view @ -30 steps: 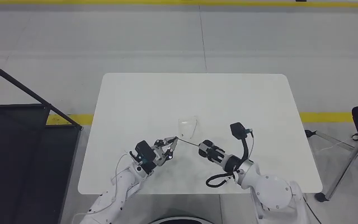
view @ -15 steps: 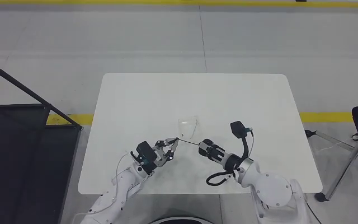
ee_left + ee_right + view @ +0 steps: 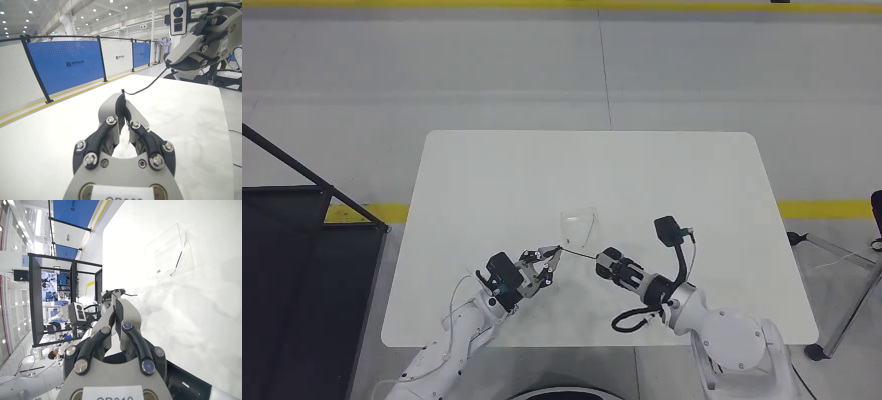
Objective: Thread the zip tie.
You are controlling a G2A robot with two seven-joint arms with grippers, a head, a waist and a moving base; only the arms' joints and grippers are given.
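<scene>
A thin black zip tie (image 3: 577,255) spans the gap between my two grippers, well above the white table (image 3: 692,180) near its front middle. My left gripper (image 3: 554,251) is shut on one end, which pokes up past its fingertips (image 3: 121,98) in the left wrist view. From there the zip tie (image 3: 147,87) curves away to my right gripper (image 3: 167,62), which is shut on the other end. In the right wrist view, my right gripper (image 3: 114,305) is pinched together, with the zip tie (image 3: 130,294) beyond its tips.
A small clear plastic box (image 3: 578,224) stands just behind the grippers; inside it lies another black zip tie (image 3: 178,259). A black frame with dark panels (image 3: 292,260) stands off the table's left side.
</scene>
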